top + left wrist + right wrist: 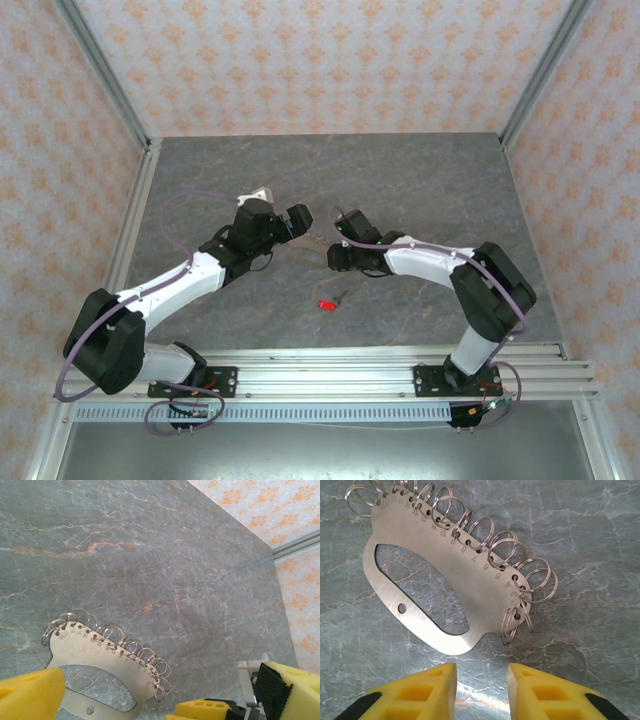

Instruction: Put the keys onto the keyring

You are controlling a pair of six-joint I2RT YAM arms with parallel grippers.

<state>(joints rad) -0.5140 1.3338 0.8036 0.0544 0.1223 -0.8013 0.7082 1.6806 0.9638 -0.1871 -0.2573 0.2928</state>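
**Keyring lies between both sets of fingers; red key sits apart**

On your left side, the left fingers (30, 695) are spread wide open. In the left wrist view the near end of the keyring (470, 605) lies between them, and one yellow tip overlaps its thin bar. You cannot tell from that view whether the tip touches the metal or hangs above it.

The keyring rests flat on the grey marbled surface (420, 180), in the gap between the two arms' ends. It is a flat metal loop with an oval cut-out. Wire rings (512, 550) are threaded through a row of holes along one edge. Small stamped numbers run beside those holes, and the thin bar has one round hole.

The red key (326, 304) lies on the same surface, closer to the arm bases than the keyring and well apart from it. A thin dark bit shows just beside it on its right. No fingers are near it.

On your right side, the right fingers (530, 690) stand apart with a narrow gap. Bare surface shows between them and they grip nothing. Their tips sit just short of the keyring's curved end, close but not touching.
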